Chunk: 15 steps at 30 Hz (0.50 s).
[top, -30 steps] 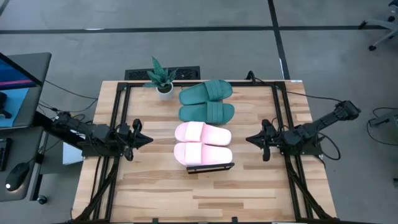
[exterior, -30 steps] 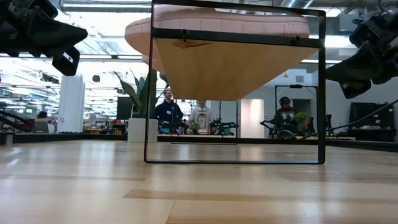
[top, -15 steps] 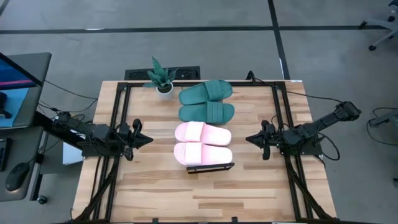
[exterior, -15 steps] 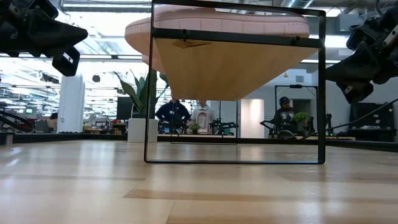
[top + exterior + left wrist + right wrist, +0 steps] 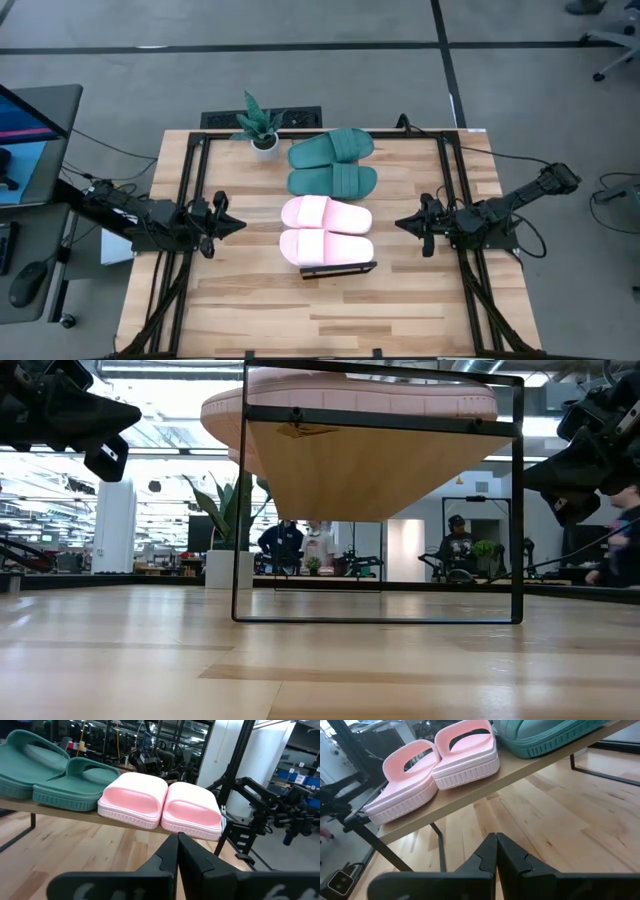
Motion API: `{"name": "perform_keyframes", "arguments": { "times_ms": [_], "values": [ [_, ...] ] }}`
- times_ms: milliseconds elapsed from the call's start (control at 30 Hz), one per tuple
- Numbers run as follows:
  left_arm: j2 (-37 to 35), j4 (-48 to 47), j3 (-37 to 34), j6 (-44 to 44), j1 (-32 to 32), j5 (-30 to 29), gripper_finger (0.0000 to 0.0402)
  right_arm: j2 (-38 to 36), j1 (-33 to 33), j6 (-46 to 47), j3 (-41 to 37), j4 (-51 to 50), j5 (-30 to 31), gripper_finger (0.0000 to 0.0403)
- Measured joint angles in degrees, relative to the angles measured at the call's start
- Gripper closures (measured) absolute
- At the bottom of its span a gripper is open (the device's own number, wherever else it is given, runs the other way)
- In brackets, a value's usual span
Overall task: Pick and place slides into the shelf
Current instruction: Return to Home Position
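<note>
Atop the shelf (image 5: pixel 530 767), near the middle of the table (image 5: pixel 400 310), you have all four slides lying side by side across the plank. The green pair (image 5: pixel 332 165) is at the far end, close to the potted plant (image 5: pixel 262 125). The pink pair (image 5: pixel 325 228) is at the near end, by the dark end frame. The two pairs sit just beside each other, soles down and straps up. Your left gripper (image 5: pixel 235 225) hovers off the left side of the shelf, level with the pink pair and apart from it, with its fingers (image 5: pixel 162 862) pressed together on nothing. Your right gripper (image 5: pixel 402 224) mirrors it on the right side, also clear of the shelf, with its fingers (image 5: pixel 482 857) closed and empty. From table height you see a pink sole overhanging the shelf's frame on one side, a gripper high at each edge, and several people in the room far behind.
</note>
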Motion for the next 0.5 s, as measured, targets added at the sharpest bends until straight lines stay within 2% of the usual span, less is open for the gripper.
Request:
{"name": "perform_keyframes", "arguments": {
  "times_ms": [500],
  "values": [
    [0.0,0.0,0.0,0.0,0.0,0.0,0.0402,0.0,0.0,0.0,0.0,0.0,0.0,0.0403]
  ]
}}
